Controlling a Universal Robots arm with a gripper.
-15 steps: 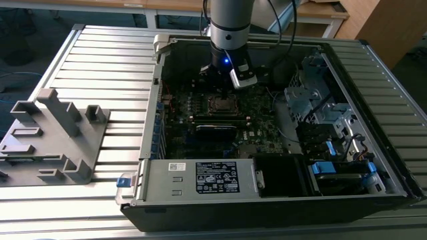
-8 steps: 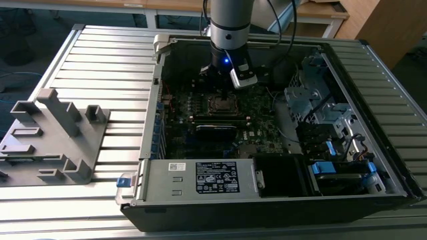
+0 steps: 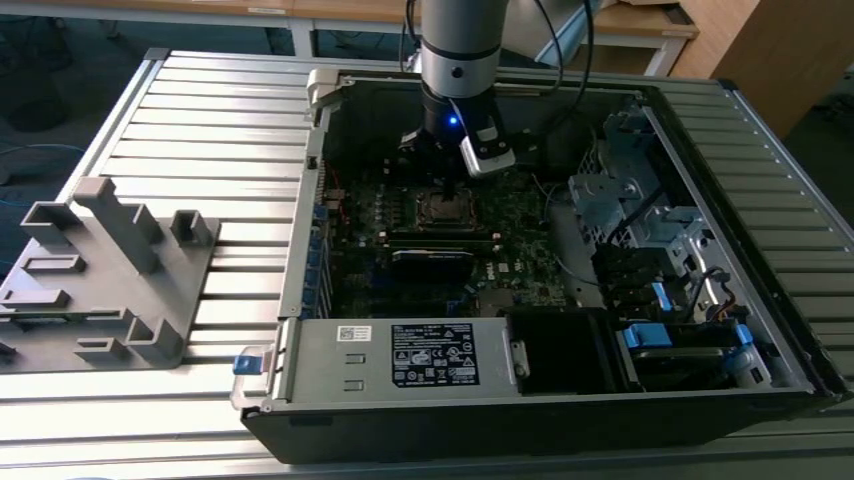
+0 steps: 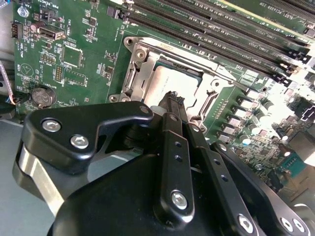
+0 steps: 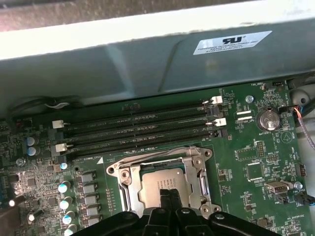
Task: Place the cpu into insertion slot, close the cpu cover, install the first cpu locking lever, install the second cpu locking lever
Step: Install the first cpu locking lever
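The gripper (image 5: 170, 191) hides the near edge of the cpu (image 5: 160, 184), fingers pressed narrow together above it. The cpu sits in the slot (image 4: 170, 86), cover (image 5: 197, 169) closed around it, inside an open case (image 3: 534, 400) on a slatted table (image 3: 200, 120).

You're looking at a silver-grey cylindrical arm (image 3: 461, 40) with a black lower section and a small blue light on it. Black cables run down beside it. A light-grey boxy module (image 3: 487, 155) is clipped on near the wrist. The gripper (image 4: 173, 101) is matte black: flat linkage bars, rounded pivot plates, silver hex-head screws at the joints, small holes along the finger bars (image 4: 173, 162). A brushed metal band sits under one pivot plate.
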